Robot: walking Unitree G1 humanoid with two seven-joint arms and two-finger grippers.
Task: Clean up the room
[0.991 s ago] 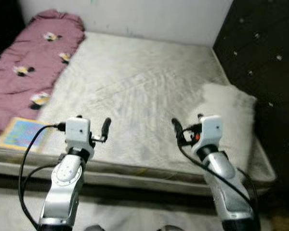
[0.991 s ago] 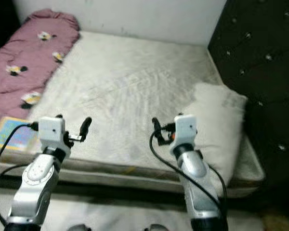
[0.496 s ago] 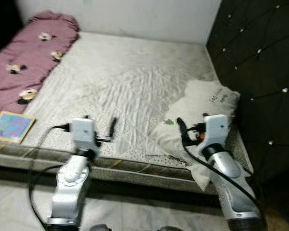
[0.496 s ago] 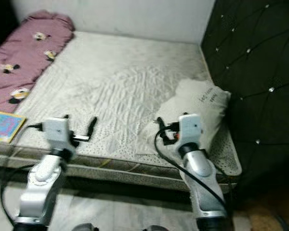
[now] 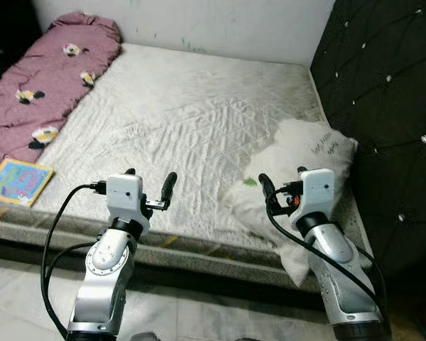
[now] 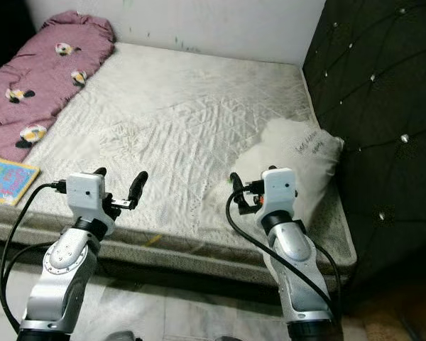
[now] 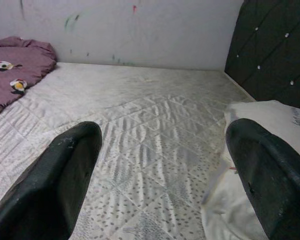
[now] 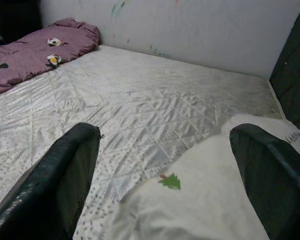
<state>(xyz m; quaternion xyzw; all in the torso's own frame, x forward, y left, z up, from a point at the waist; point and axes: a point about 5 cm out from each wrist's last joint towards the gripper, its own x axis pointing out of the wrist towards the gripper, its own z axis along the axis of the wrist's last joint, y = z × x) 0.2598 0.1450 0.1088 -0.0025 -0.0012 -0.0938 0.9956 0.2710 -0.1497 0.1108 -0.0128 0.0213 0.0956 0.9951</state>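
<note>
**Both tools empty above the bed edge, pillow nearest the right one**

The robot stands at the near edge of the bed [image 5: 192,106], a bare quilted mattress. Its 2 tools are raised over that edge: the left tool [image 5: 149,186] and the right tool [image 5: 278,183] both have their fingers spread wide and hold nothing.

The white pillow [image 5: 298,167] lies crumpled on the bed beside the dark tufted headboard [image 5: 383,106], partly overhanging the near edge, just beyond the right tool. A purple blanket [image 5: 35,85] lies along the side of the bed far from the headboard, and a colourful book [image 5: 18,181] sits at the near edge beside it.

Risks, as I judge them: the pillow is soft and already overhanging, so a shallow pinch could catch only loose cloth and drag it onto the floor. The book lies flat and thin; fingers may slide over it or push it off the edge.
</note>
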